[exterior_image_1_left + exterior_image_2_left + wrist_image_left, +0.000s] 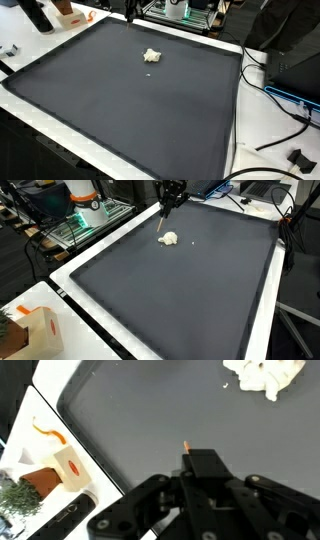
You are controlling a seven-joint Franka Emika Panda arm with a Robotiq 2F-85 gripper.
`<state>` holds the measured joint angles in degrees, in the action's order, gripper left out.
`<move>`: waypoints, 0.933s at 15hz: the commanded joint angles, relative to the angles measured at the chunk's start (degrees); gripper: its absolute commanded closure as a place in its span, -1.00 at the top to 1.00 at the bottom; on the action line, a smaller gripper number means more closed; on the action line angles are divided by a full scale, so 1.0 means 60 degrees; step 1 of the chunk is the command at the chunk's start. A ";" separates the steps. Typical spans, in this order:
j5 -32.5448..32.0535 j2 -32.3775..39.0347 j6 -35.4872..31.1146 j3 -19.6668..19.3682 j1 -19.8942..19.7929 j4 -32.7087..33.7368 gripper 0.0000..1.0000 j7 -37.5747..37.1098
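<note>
Gripper [170,198] hangs over the mat's [180,300] far edge, its fingers pinched narrow on a thin stick [163,220] that slants down toward the mat. Whether the stick's tip touches the mat cannot be told. A white wad [168,239] lies on the mat near that tip, apart from it. In the wrist view the stick's end shows orange. A box [40,330] stands off the mat's near corner.

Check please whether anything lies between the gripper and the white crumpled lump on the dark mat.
Nothing visible does. Only bare dark mat lies between the gripper, which holds a thin stick, and the white crumpled lump. Its tip does not touch the lump.
</note>
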<state>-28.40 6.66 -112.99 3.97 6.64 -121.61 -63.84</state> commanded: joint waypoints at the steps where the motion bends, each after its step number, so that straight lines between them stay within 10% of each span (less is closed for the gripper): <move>1: -0.0853 0.0739 0.1082 -0.0019 0.0396 0.0551 -0.94 -0.1541; 14: -0.1276 0.2518 0.3516 -0.0072 0.1017 0.1671 -0.94 -0.2333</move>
<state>-34.55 19.42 -94.54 3.96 11.73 -113.28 -77.75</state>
